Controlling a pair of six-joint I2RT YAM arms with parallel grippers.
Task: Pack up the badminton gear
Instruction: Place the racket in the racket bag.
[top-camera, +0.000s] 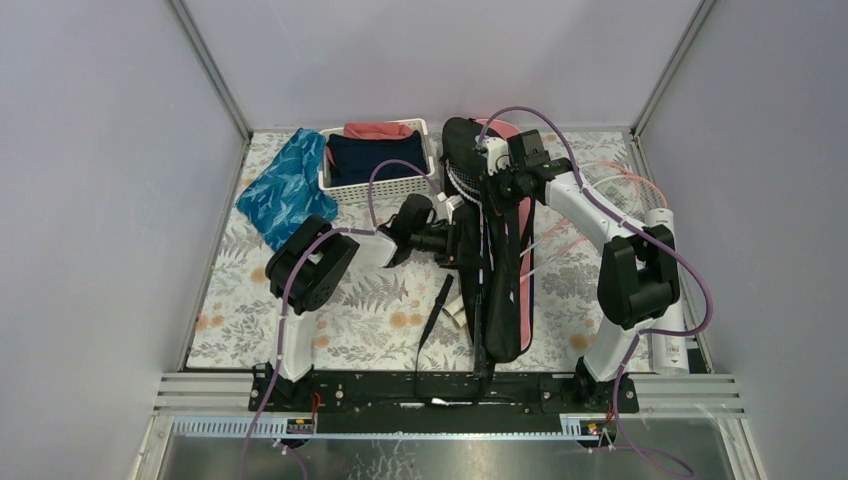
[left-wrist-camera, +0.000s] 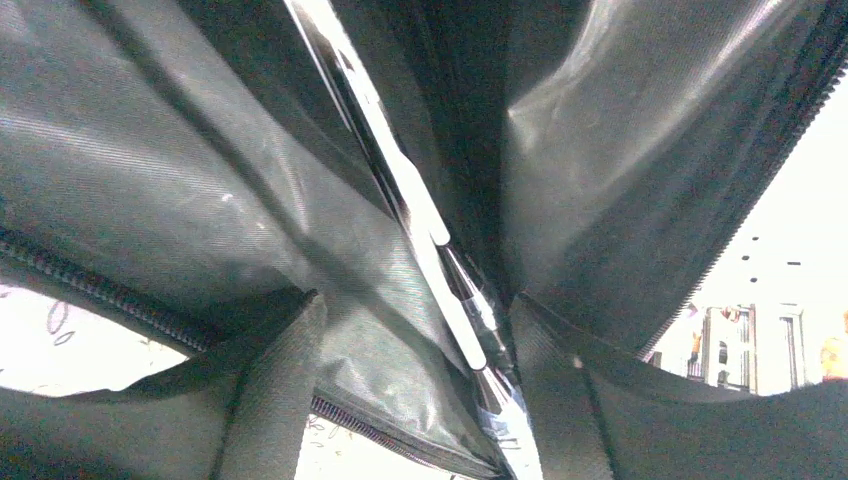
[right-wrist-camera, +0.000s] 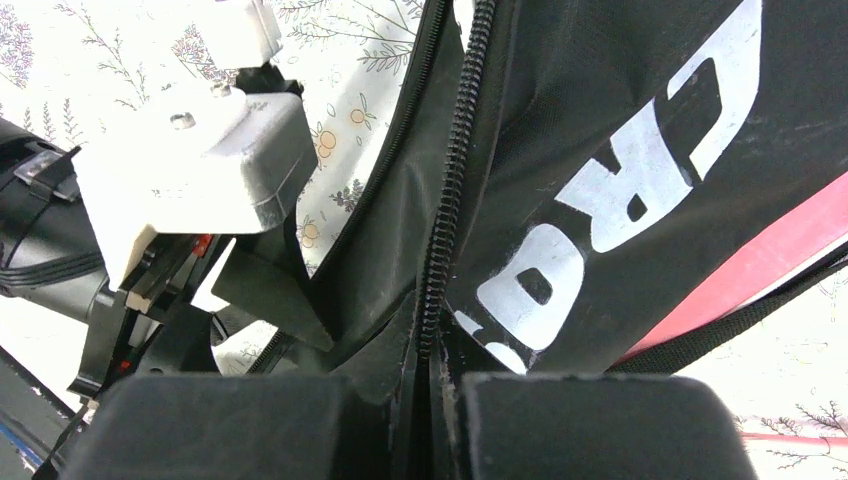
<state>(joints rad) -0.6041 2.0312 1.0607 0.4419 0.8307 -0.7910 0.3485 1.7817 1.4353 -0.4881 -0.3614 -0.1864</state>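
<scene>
Black pads of the right end effector are clenched on the open edge of the black "CROSSWAY" bag, just beside its zipper at the bag's far end. The bag lies lengthwise mid-counter. The left end effector is against the bag's left edge. I cannot tell whether it grips anything; its camera shows only the bag's inside, with a racket shaft running through it.

It looks to me as if the mouth is being held open around the racket. Done well, the flap is lifted taut, the shaft is clear of the zipper teeth, and the bag isn't dragged. The shuttlecock tube lies at the right edge.
</scene>
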